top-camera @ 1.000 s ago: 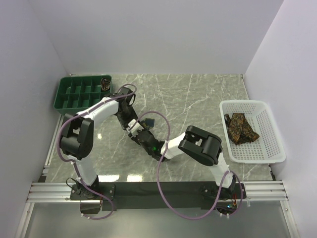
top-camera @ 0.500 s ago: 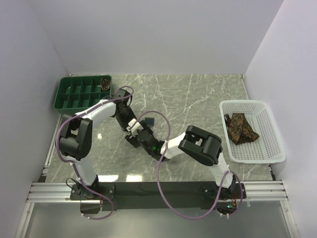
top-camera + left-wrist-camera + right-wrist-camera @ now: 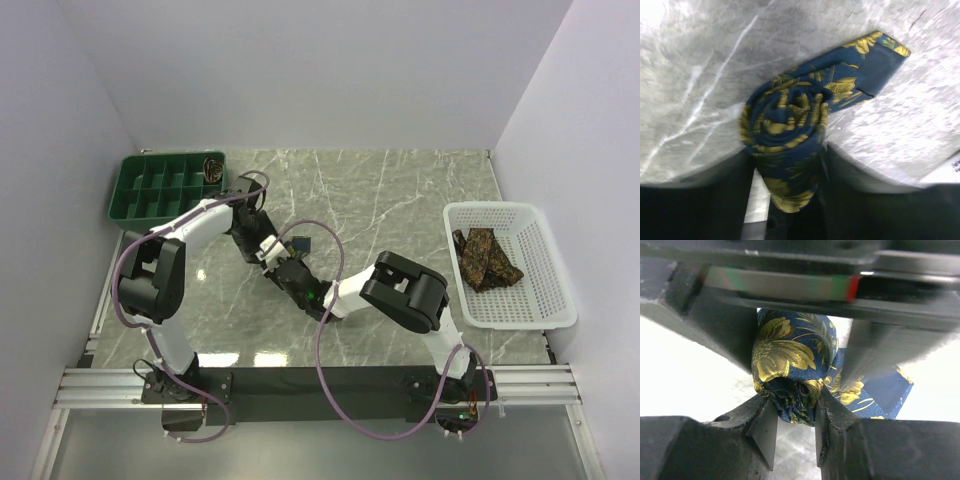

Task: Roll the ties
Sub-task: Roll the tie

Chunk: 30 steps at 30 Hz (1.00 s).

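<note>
Bright, even light — glare patches on the marble table (image 3: pixel 420 190); both wrist views blurred, soft.

L arm (image 3: pixel 200 220) elbow high, forearm reaching fwd-right. R arm (image 3: pixel 405 290) folded, forearm reaching fwd-left. Tools meet tip-to-tip. L tool (image 3: pixel 787 150) opening around rolled tie (image 3: pixel 790 120). R tool (image 3: pixel 792 407) pinches the same roll's end.

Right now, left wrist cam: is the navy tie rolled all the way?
No, the navy tie has a flat tail outside the coil.
</note>
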Tool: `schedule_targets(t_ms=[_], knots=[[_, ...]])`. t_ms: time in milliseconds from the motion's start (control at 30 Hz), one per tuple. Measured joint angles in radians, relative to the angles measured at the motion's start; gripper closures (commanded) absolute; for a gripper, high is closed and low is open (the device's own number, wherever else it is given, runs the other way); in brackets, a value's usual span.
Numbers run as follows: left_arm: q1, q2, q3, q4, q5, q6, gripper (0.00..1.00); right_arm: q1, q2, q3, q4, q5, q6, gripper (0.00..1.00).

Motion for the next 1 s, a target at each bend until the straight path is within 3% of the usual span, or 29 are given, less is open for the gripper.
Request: schedule_targets(t_ms=[100, 200, 400, 533, 800, 1000], knots=[[0.006, -0.003, 0.014, -0.003, -0.014, -0.001, 0.15, 0.0, 0.0, 0.0, 0.004, -0.015, 0.008, 0.86], [0.011, -0.035, 0.024, 0.002, -0.05, -0.001, 0.09, 0.0, 0.0, 0.0, 0.006, -0.027, 0.019, 0.86], [0.031, -0.218, 0.014, 0.121, -0.243, 0.047, 0.09, -0.008, -0.013, -0.005, -0.006, -0.071, 0.061, 0.86], [0.032, -0.374, -0.119, 0.286, -0.333, 0.086, 0.08, -0.037, -0.043, -0.022, -0.032, -0.142, 0.137, 0.87], [0.029, -0.454, -0.454, 0.516, -0.334, 0.18, 0.06, -0.192, -0.089, -0.058, -0.053, -0.454, 0.438, 0.91], [-0.035, -0.505, -0.53, 0.631, -0.299, 0.301, 0.02, -0.323, -0.089, -0.116, 0.017, -0.684, 0.711, 0.91]])
